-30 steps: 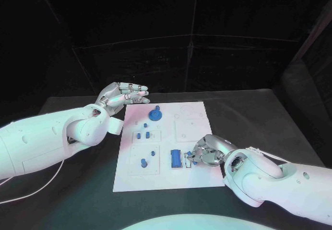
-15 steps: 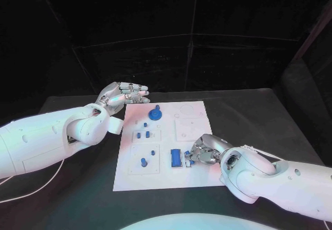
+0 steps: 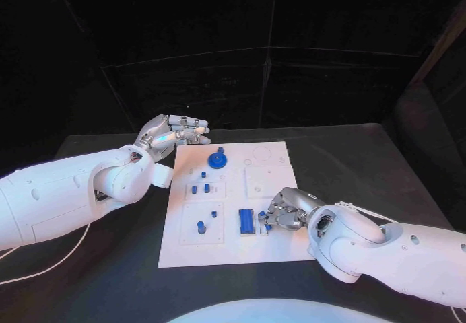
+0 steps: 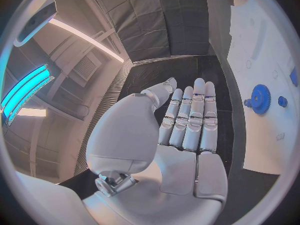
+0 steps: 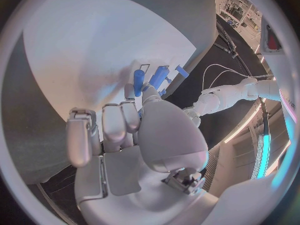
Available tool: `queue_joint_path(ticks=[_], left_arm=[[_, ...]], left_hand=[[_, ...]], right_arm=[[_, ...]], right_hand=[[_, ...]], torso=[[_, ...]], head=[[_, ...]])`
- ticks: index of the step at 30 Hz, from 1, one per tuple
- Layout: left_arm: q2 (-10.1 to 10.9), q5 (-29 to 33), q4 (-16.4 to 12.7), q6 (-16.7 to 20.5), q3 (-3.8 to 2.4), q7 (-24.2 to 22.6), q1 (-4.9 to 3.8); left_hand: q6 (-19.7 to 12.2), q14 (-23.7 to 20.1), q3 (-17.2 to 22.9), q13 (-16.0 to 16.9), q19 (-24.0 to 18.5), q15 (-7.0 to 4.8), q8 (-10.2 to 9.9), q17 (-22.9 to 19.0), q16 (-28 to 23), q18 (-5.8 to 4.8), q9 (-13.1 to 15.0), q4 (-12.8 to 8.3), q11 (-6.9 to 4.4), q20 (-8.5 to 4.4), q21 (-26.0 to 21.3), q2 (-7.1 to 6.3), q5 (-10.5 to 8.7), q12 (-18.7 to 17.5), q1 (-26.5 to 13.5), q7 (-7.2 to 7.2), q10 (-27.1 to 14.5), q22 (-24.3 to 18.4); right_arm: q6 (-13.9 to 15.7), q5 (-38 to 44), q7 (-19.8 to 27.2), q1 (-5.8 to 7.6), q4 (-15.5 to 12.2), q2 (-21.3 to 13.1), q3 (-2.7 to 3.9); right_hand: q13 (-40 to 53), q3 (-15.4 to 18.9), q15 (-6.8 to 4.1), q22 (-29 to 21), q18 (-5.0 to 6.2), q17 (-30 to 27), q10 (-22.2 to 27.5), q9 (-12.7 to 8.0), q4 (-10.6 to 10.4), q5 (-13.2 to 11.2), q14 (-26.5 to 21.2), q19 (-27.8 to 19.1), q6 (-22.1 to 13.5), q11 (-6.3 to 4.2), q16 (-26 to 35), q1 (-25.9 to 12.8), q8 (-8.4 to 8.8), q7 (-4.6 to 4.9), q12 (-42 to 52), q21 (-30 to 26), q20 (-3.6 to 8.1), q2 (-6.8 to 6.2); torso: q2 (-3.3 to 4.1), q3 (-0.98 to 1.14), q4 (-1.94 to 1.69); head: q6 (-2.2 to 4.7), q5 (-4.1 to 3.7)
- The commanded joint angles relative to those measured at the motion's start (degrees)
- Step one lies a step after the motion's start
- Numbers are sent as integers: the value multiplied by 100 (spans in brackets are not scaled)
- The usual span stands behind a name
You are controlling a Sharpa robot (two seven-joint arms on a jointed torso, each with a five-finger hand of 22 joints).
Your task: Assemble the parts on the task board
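Observation:
The white task board (image 3: 277, 178) lies in the middle of the table. A blue gear (image 3: 219, 161) stands at its far end, also seen as the gear (image 4: 260, 98) beside a small peg (image 4: 282, 101). A blue bar (image 3: 246, 221) lies near the board's front. My right hand (image 3: 288, 210) hovers over the board just right of that bar. Its thumb and a finger pinch a small blue peg (image 5: 138, 79), seen as the peg (image 3: 263, 221) in the head view. My left hand (image 3: 175, 132) hovers off the board's far left corner, fingers side by side, holding nothing.
Several small blue pegs (image 3: 201, 227) stand in the board's left column of pockets. The same blue bar (image 5: 158, 76) lies just beyond my right fingertips. Black table (image 3: 388, 168) surrounds the board.
My right hand has barely moved, the blue peg still with it. The left hand has stayed still.

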State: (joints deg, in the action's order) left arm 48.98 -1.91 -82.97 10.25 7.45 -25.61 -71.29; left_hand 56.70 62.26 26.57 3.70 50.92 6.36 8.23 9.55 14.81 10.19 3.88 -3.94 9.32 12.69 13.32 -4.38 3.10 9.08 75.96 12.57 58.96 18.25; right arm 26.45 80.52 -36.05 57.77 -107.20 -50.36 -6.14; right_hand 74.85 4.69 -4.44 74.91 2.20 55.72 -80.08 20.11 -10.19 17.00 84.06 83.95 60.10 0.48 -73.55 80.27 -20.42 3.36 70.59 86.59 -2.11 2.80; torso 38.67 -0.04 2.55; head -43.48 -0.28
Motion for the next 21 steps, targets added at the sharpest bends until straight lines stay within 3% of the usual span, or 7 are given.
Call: queue_joint_path(ticks=[1,21], left_arm=[[-8,20,-7,-51,-4,-13,-8],[-38,20,17,-81,-4,3,-8]], left_hand=[[-43,23,-12,-9,29,4,33,-7,-20,25,-5,34,4,2,-38,12,25,-33,-55,-13,-29,-10],[-49,18,-13,-10,26,6,31,-9,-29,25,-6,34,5,5,-44,9,26,-36,-59,-13,-36,-17]], right_arm=[[-290,16,-43,-18,-9,34,-22],[-128,142,25,-19,-84,11,-22]], right_hand=[[80,7,-52,1193,-111,6,-238,8,-32,-17,110,306,124,-198,-30,-81,-25,-65,199,26,34,-3],[101,-12,-70,1196,-112,21,-259,30,-66,-14,113,309,186,-220,-38,-118,-48,-93,219,29,48,3]], torso=[[1,2,1],[1,6,4]], head=[[-1,6],[6,34]])
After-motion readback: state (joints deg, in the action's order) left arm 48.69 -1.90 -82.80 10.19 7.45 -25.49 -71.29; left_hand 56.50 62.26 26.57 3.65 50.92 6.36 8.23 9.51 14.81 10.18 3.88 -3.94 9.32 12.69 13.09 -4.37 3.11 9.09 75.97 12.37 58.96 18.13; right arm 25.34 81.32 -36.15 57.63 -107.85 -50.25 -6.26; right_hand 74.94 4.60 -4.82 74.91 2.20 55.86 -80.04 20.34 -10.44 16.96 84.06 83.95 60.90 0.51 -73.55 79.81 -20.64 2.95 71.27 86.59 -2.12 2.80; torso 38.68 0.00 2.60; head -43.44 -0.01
